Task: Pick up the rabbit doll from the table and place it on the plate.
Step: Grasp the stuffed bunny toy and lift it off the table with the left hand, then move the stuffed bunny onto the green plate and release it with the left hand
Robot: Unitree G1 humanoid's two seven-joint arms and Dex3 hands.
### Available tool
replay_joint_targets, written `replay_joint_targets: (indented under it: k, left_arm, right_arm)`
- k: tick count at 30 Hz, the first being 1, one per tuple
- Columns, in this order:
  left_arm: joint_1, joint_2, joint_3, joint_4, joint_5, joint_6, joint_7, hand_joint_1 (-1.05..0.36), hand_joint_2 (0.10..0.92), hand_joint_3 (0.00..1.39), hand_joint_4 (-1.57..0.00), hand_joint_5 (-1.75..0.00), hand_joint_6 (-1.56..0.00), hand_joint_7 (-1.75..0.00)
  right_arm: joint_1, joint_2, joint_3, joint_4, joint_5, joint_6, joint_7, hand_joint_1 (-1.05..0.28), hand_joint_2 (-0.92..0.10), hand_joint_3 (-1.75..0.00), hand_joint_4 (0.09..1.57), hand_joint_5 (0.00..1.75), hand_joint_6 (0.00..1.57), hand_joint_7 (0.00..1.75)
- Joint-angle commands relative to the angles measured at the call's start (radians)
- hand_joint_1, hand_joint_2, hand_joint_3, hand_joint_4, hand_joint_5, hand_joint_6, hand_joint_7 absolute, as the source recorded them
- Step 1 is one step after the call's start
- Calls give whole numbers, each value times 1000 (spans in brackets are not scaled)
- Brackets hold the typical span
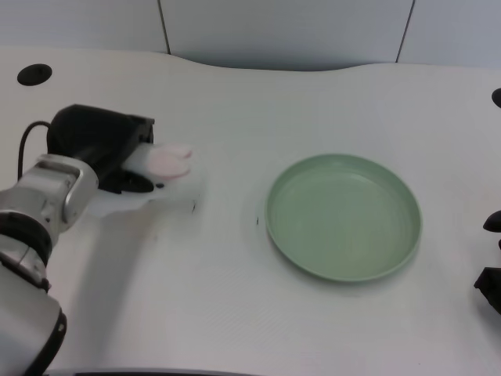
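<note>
— How far had you got with the rabbit doll (pixel 169 161)?

— You had it in your left hand (pixel 117 149), fingers closed around it, its pink-and-white end poking out toward the plate (pixel 291 249). It sat well apart from the plate, over at the table's left; whether it was off the surface I couldn't tell.

— So what was left?

— The carry across and the set-down; the green plate lay bare.

— And the surroundings?

— A white table (pixel 235 313), with pale wall panels behind.

pink-white rabbit doll (pixel 166 162), green plate (pixel 343 217), black hand (pixel 106 145)
</note>
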Motion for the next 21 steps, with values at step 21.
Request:
replay_joint_targets:
  k: [21]
  left_arm:
    - [-162,-206,10,-23,-49,-231,24,-428,921,246,-808,-1693,-750,-1453]
  right_arm:
    - [11,21,1,-8,2,-17,-6,-420,-921,-222,1226,1746,943,1746]
